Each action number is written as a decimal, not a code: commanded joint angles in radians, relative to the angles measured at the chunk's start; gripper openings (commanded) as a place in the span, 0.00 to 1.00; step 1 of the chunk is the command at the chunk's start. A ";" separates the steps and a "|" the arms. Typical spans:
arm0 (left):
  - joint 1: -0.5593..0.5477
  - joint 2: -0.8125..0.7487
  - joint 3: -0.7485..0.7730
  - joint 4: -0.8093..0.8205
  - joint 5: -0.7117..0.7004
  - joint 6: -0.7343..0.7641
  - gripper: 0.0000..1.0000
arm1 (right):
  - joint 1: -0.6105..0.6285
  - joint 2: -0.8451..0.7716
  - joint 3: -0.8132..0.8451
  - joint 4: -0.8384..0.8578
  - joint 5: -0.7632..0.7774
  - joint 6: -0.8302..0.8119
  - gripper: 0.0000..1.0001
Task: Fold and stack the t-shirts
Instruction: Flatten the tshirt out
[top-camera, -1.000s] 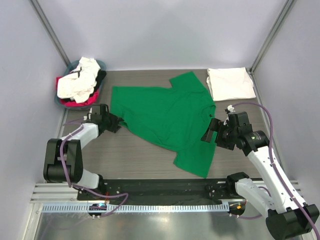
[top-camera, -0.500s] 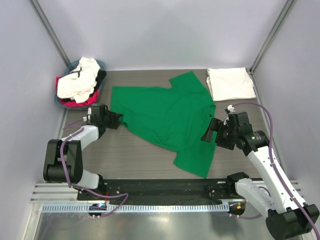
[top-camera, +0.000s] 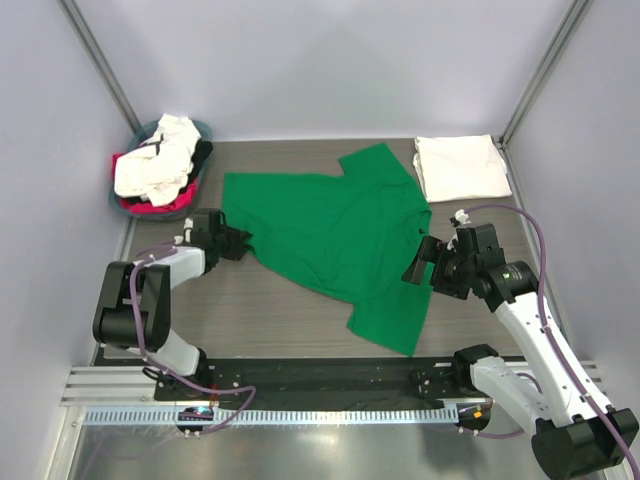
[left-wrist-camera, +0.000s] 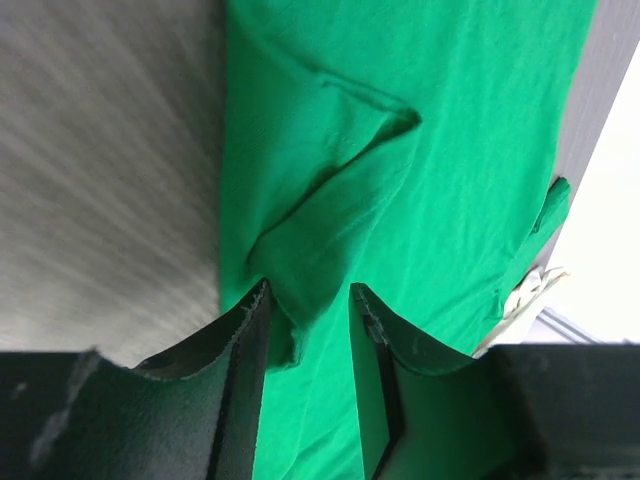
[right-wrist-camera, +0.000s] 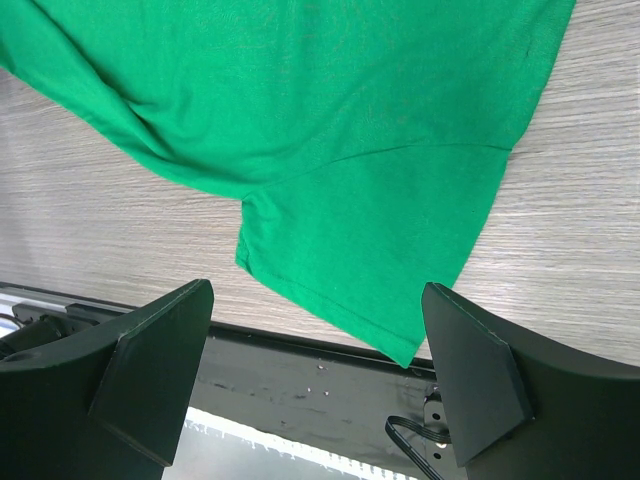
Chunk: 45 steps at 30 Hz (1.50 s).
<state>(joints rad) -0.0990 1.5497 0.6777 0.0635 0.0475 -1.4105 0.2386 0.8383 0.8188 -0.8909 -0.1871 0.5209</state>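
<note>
A bright green t-shirt lies spread flat on the table, skewed, with one sleeve toward the near edge. My left gripper is low at its left corner. In the left wrist view its jaws stand partly apart, straddling a raised fold of the green cloth. My right gripper hovers over the shirt's right side, open wide with nothing between its fingers; below it I see the sleeve. A folded white t-shirt lies at the back right.
A round grey-blue basket at the back left holds more white, pink-red and black shirts. A black rail runs along the near table edge. Walls and metal posts close in the table's sides.
My left gripper has slid a little toward the back at the shirt's left corner, its arm swinging with it, and its jaws have narrowed slightly. The right arm and the shirt have not moved.
</note>
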 joint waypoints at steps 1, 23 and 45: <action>-0.008 0.032 0.063 0.042 -0.034 -0.002 0.38 | 0.004 -0.005 -0.001 0.023 -0.014 -0.015 0.92; -0.010 -0.281 0.270 -0.667 -0.219 0.372 0.09 | 0.004 0.004 -0.001 0.026 -0.032 -0.021 0.92; -0.008 -0.739 0.036 -0.877 -0.177 0.452 0.81 | 0.018 -0.004 -0.088 0.030 -0.014 0.125 0.91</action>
<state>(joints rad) -0.1074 0.7509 0.7471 -0.9054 -0.2005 -1.0035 0.2417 0.8440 0.7601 -0.8757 -0.2199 0.5758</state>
